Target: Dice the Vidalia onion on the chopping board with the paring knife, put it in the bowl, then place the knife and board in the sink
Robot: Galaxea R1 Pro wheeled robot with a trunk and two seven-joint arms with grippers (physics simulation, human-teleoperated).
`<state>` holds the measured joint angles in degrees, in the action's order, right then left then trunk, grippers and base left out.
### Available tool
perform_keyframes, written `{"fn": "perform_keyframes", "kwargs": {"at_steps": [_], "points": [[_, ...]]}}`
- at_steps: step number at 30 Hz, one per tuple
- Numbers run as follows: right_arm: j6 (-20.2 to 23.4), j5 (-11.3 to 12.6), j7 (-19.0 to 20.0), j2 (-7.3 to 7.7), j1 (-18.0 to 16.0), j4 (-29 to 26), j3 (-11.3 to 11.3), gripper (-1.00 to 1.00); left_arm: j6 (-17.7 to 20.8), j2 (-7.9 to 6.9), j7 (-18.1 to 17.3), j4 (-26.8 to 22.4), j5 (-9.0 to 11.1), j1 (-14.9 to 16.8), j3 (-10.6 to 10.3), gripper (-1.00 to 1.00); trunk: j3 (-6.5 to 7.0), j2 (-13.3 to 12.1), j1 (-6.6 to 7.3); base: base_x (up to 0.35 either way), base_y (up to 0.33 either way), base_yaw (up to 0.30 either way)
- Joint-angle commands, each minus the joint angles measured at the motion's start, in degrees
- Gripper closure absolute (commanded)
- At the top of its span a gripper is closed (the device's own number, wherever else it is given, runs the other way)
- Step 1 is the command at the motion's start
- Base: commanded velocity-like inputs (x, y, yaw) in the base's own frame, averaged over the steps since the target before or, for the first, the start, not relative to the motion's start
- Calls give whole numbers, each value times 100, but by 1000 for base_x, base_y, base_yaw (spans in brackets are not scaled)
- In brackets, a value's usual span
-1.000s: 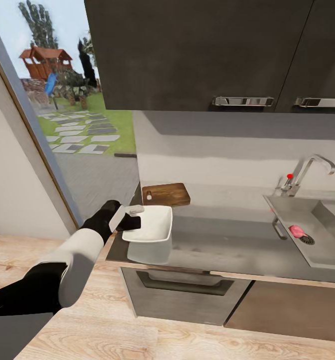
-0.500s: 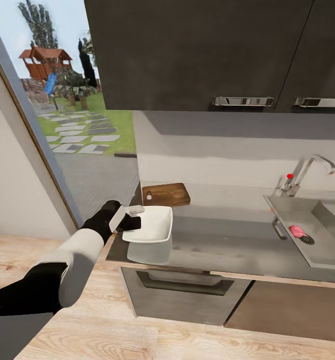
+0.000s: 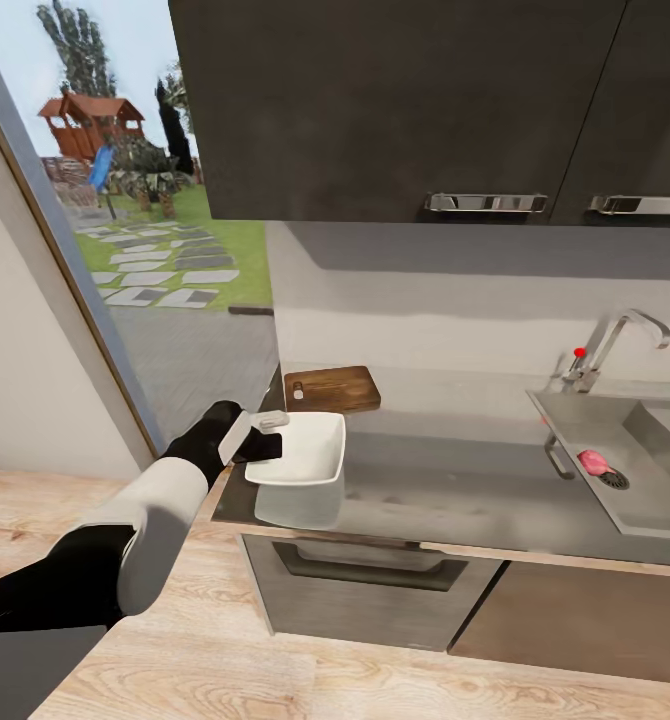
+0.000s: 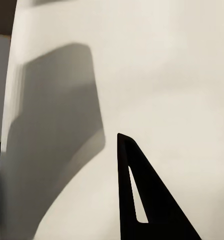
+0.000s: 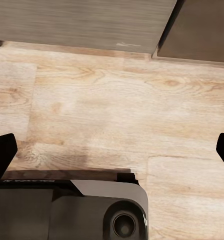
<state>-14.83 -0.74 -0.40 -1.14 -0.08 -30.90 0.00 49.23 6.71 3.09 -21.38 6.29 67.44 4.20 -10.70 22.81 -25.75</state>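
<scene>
My left gripper is shut on the near-left rim of the white bowl, which sits at the countertop's left end, seemingly just above its pale reflection. Up close in the left wrist view, one dark finger lies across the bowl's white inside. Behind the bowl, against the wall, lies the dark-brown chopping board. The pinkish Vidalia onion rests in the sink beside the drain. A small red-tipped dark thing on the sink's left rim may be the paring knife. My right gripper hangs open over the floor.
Dark wall cabinets hang above the counter. The chrome faucet with its red knob stands behind the sink. A glass door at the left shows a garden. The wooden floor lies before the lower cabinets.
</scene>
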Motion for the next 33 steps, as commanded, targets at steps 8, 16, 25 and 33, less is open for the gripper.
{"fn": "perform_keyframes", "kwargs": {"at_steps": [8,16,25,33], "points": [[-11,-7,-4,-1,0,-4,-5,-100,25,6,34,19,48,-1,42,100,-15,11,-3,0,0,0],[-8,-5,-4,-1,0,-4,-7,-100,25,6,27,68,48,-2,37,100,-76,11,-3,0,0,0],[-5,-5,-4,-1,-1,-4,-6,-100,25,6,30,72,48,-2,37,100,-158,11,-3,0,0,0],[-11,-5,-4,-1,-1,-4,0,-100,25,6,33,66,48,-2,37,100,-183,11,-3,23,0,0]]}}
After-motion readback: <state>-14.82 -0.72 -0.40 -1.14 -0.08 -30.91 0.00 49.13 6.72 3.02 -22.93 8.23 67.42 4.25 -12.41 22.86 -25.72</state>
